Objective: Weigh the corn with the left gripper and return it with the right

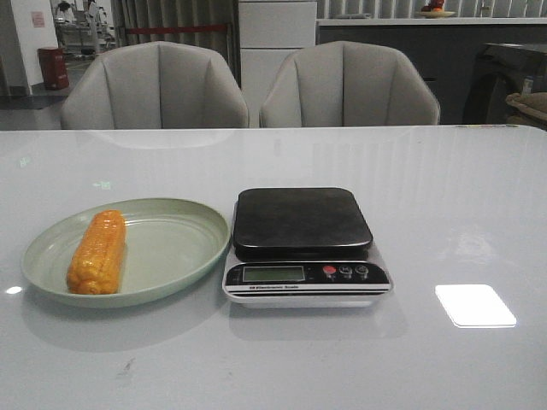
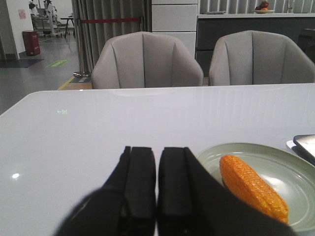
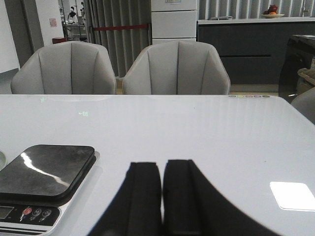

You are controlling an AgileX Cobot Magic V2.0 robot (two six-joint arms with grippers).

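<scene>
The orange-yellow corn lies on the left side of a pale green plate on the white table. It also shows in the left wrist view, just to the right of my left gripper. That gripper is shut and empty, held back from the plate. A black-topped kitchen scale stands right of the plate, its platform bare. My right gripper is shut and empty, to the right of the scale. Neither gripper shows in the front view.
Two grey chairs stand behind the table's far edge. A bright patch of reflected light lies on the table to the right of the scale.
</scene>
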